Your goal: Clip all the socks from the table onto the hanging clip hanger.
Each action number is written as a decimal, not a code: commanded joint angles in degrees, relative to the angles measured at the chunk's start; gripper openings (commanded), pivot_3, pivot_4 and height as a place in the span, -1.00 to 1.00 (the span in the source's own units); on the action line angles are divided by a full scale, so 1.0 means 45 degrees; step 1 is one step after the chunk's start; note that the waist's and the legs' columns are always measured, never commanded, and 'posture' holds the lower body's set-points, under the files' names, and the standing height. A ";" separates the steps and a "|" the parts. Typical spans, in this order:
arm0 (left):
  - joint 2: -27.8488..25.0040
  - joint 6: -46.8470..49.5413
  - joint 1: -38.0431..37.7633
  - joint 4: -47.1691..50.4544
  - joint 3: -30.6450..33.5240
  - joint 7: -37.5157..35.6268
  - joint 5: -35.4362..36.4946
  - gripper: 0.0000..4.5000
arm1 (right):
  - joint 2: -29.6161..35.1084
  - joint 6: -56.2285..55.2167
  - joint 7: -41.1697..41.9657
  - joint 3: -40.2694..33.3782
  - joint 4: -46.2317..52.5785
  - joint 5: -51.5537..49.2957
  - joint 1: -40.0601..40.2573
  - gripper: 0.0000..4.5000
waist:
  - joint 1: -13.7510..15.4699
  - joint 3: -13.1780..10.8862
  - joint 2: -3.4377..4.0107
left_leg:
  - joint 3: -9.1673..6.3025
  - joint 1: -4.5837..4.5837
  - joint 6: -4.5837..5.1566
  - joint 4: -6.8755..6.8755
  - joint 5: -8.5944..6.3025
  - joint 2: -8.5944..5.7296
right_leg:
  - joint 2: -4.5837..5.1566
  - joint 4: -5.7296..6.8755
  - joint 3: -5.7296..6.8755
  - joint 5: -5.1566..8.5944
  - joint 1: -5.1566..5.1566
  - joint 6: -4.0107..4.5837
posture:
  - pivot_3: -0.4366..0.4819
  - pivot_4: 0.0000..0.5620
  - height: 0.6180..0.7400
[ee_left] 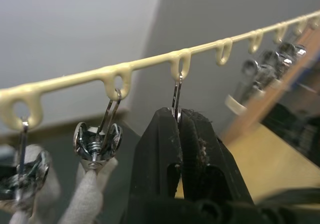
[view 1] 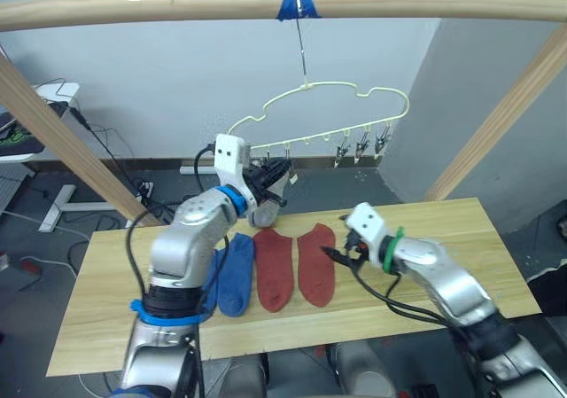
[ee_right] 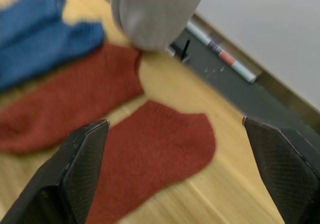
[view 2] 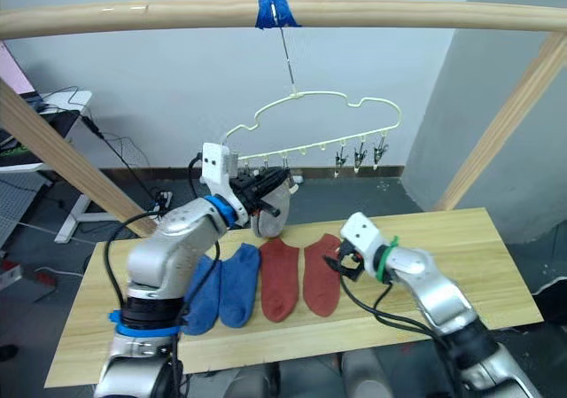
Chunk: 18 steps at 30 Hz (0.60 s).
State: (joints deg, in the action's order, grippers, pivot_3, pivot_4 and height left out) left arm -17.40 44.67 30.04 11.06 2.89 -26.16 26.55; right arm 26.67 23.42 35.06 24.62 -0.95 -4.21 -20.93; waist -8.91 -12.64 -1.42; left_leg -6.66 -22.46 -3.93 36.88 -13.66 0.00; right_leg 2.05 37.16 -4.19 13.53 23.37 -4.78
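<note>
Four socks point(view 1: 266, 269) on plank table point(view 1: 461, 238), left gripper point(ee_left: 178, 134) pinching hanger clip point(ee_left: 177, 97), right gripper point(ee_right: 177, 134) spread.

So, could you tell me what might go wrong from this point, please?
1. The left end effector is shut on a clip of the clip hanger, which hangs from one hook and could swing.
2. The open right end effector above the red sock might also catch the neighbouring red sock.

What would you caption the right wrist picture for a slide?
Open right gripper hovering over a red sock on the table.
</note>
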 commanded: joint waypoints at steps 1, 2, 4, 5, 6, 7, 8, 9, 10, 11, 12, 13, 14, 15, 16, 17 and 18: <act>-0.0400 0.1341 0.0285 0.0212 0.0381 -0.0163 0.0754 -1.00 | -0.0651 -0.1467 0.0461 0.0453 -0.2294 0.0804 -0.0785 1.00 | -0.0006 -0.0001 0.0002 | -0.0003 0.0005 0.0000 -0.0002 0.0000 0.0000 | 0.0000 -0.0001 0.0002 0.0001 -0.0005 0.0001 | -0.39 -0.36 1.00; -0.0484 0.1463 0.0361 0.0161 0.0438 -0.0170 0.0823 -1.00 | -0.1000 -0.1496 0.0559 0.0482 -0.3056 0.0853 -0.1059 1.00 | -0.0005 -0.0002 0.0001 | -0.0006 0.0004 0.0000 -0.0004 0.0000 0.0001 | -0.0001 -0.0004 0.0003 0.0001 -0.0008 0.0001 | -0.38 -0.36 1.00; -0.0620 0.1553 0.0399 0.0118 0.0419 -0.0219 0.0825 -1.00 | -0.1488 -0.1617 0.0752 0.0498 -0.4167 0.1016 -0.1405 1.00 | 0.0019 -0.0001 0.0002 | -0.0010 -0.0002 -0.0001 -0.0004 0.0000 -0.0002 | 0.0000 -0.0012 0.0002 -0.0001 -0.0007 0.0004 | -0.38 -0.35 1.00; -0.0642 0.1557 0.0390 0.0101 0.0410 -0.0214 0.0797 -1.00 | -0.1772 -0.1847 0.0654 0.0465 -0.4847 0.1159 -0.1592 1.00 | 0.0040 -0.0001 0.0002 | -0.0010 -0.0003 -0.0002 -0.0006 0.0000 -0.0002 | 0.0002 -0.0014 0.0000 -0.0012 -0.0008 0.0023 | -0.37 -0.35 1.00; -0.0636 0.1567 0.0374 0.0103 0.0413 -0.0181 0.0781 -1.00 | -0.2023 -0.2167 0.0590 0.0471 -0.5517 0.1329 -0.1770 1.00 | 0.0043 -0.0001 0.0002 | -0.0011 -0.0002 -0.0002 -0.0010 -0.0001 -0.0003 | 0.0002 -0.0014 0.0000 -0.0024 -0.0008 0.0043 | -0.36 -0.34 1.00; -0.0626 0.1573 0.0364 0.0104 0.0419 -0.0152 0.0779 -1.00 | -0.2211 -0.2429 0.0560 0.0451 -0.6019 0.1468 -0.1902 1.00 | 0.0056 -0.0001 0.0002 | -0.0013 -0.0001 -0.0003 -0.0013 -0.0001 -0.0002 | 0.0001 -0.0014 0.0001 -0.0033 -0.0007 0.0058 | -0.36 -0.34 1.00; -0.0636 0.1595 0.0320 0.0169 0.0382 -0.0166 0.0794 -1.00 | -0.2422 -0.2659 0.0428 0.0359 -0.6526 0.1577 -0.2048 1.00 | 0.0099 -0.0003 0.0004 | -0.0015 0.0001 -0.0003 -0.0017 -0.0001 -0.0002 | 0.0001 -0.0014 0.0002 -0.0035 -0.0007 0.0063 | -0.35 -0.34 1.00; -0.0657 0.1606 0.0289 0.0218 0.0343 -0.0182 0.0810 -1.00 | -0.2563 -0.2832 0.0364 0.0276 -0.6872 0.1659 -0.2147 1.00 | 0.0120 -0.0002 0.0004 | -0.0020 0.0001 -0.0003 -0.0019 -0.0001 -0.0002 | 0.0001 -0.0012 0.0003 -0.0036 -0.0007 0.0065 | -0.35 -0.34 1.00; -0.0676 0.1611 0.0268 0.0249 0.0315 -0.0194 0.0826 -1.00 | -0.2668 -0.2976 0.0327 0.0190 -0.7129 0.1727 -0.2220 1.00 | 0.0143 -0.0003 0.0006 | -0.0022 0.0001 -0.0004 -0.0020 -0.0001 -0.0002 | 0.0000 -0.0012 0.0005 -0.0036 -0.0007 0.0065 | -0.35 -0.34 1.00; -0.0664 0.1661 0.0217 0.0329 0.0309 -0.0175 0.0886 -1.00 | -0.2778 -0.3103 0.0242 0.0144 -0.7469 0.1870 -0.2347 1.00 | 0.0164 -0.0003 0.0005 | -0.0021 0.0000 -0.0004 -0.0021 -0.0001 -0.0004 | 0.0001 -0.0013 0.0003 -0.0036 -0.0007 0.0066 | -0.35 -0.34 1.00; -0.0658 0.1692 0.0194 0.0362 0.0316 -0.0160 0.0931 -1.00 | -0.2859 -0.3212 0.0204 0.0109 -0.7726 0.1987 -0.2447 1.00 | 0.0166 -0.0003 0.0005 | -0.0020 0.0000 -0.0004 -0.0019 -0.0001 -0.0004 | 0.0001 -0.0013 0.0002 -0.0037 -0.0007 0.0066 | -0.34 -0.33 1.00; -0.0696 0.1726 0.0103 0.0421 0.0310 -0.0165 0.0951 -1.00 | -0.2926 -0.3182 0.0307 0.0203 -0.8037 0.2144 -0.2503 0.92 | 0.0170 -0.0003 0.0005 | -0.0018 0.0000 -0.0004 -0.0016 -0.0001 -0.0004 | 0.0002 -0.0014 0.0001 -0.0037 -0.0007 0.0065 | -0.33 -0.31 1.00; -0.0728 0.1747 0.0039 0.0460 0.0304 -0.0169 0.0962 -1.00 | -0.2977 -0.3169 0.0394 0.0265 -0.8267 0.2258 -0.2540 0.83 | 0.0167 -0.0003 0.0005 | -0.0016 0.0000 -0.0004 -0.0013 -0.0001 -0.0004 | 0.0002 -0.0013 0.0000 -0.0037 -0.0008 0.0065 | -0.33 -0.31 1.00; -0.0766 0.1773 -0.0005 0.0499 0.0315 -0.0192 0.0990 -1.00 | -0.2981 -0.3220 0.0580 0.0304 -0.8303 0.2291 -0.2448 0.73 | 0.0169 -0.0003 0.0005 | -0.0016 0.0005 -0.0004 -0.0012 0.0000 -0.0004 | 0.0002 -0.0010 0.0001 -0.0037 -0.0009 0.0064 | -0.31 -0.31 1.00; -0.0788 0.1792 -0.0032 0.0530 0.0324 -0.0205 0.1011 -1.00 | -0.2990 -0.3279 0.0712 0.0304 -0.8325 0.2323 -0.2381 0.58 | 0.0184 -0.0003 0.0005 | -0.0017 0.0012 -0.0004 -0.0012 0.0000 -0.0003 | 0.0001 -0.0005 0.0001 -0.0036 -0.0012 0.0062 | -0.31 -0.31 1.00; -0.0813 0.1798 -0.0036 0.0536 0.0342 -0.0203 0.1006 -1.00 | -0.2959 -0.3358 0.0779 0.0258 -0.8246 0.2355 -0.2281 0.42 | 0.0194 -0.0002 0.0006 | -0.0020 0.0020 -0.0004 -0.0013 0.0000 -0.0001 | 0.0000 -0.0002 0.0004 -0.0033 -0.0018 0.0058 | -0.30 -0.32 1.00; -0.0830 0.1806 -0.0040 0.0542 0.0355 -0.0198 0.0999 -1.00 | -0.2939 -0.3409 0.0821 0.0217 -0.8192 0.2387 -0.2216 0.27 | 0.0201 -0.0002 0.0006 | -0.0021 0.0024 -0.0004 -0.0013 0.0000 -0.0001 | -0.0001 -0.0001 0.0005 -0.0030 -0.0023 0.0053 | -0.30 -0.32 1.00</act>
State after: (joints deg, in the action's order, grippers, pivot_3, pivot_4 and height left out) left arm -20.38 51.90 30.69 12.96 4.78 -26.93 30.71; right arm 13.07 8.35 37.99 25.92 -37.43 5.61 -32.04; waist -8.01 -12.65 -1.39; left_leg -6.75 -22.34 -3.95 36.83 -13.66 -0.01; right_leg 2.04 37.16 -4.18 13.41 23.26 -4.57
